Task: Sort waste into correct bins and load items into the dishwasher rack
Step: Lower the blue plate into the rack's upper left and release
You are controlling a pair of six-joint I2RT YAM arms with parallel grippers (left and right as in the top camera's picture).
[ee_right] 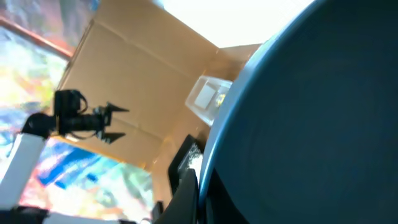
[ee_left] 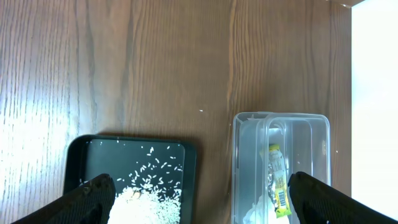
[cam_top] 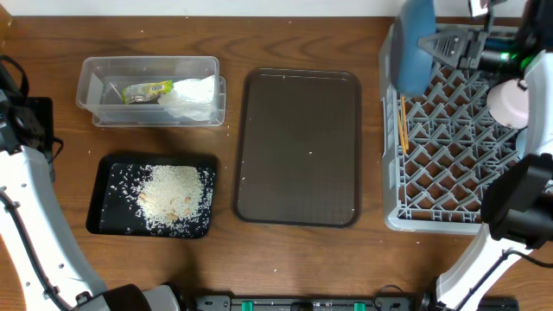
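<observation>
My right gripper (cam_top: 438, 43) is shut on the rim of a blue plate (cam_top: 415, 45), which it holds on edge over the far left corner of the grey dishwasher rack (cam_top: 449, 164). In the right wrist view the plate (ee_right: 311, 124) fills the right part of the frame, with one dark finger (ee_right: 186, 196) against its rim. The left gripper (ee_left: 200, 190) hangs open and empty above the table, between a black tray of rice (ee_left: 134, 186) and a clear bin (ee_left: 280, 162) holding a yellow wrapper (ee_left: 278, 180).
A pink cup (cam_top: 508, 102) and an orange stick (cam_top: 403, 125) sit in the rack. An empty brown tray (cam_top: 300, 147) lies mid-table. The clear bin (cam_top: 151, 91) also holds white tissue (cam_top: 194, 93). The black rice tray (cam_top: 151, 196) is front left.
</observation>
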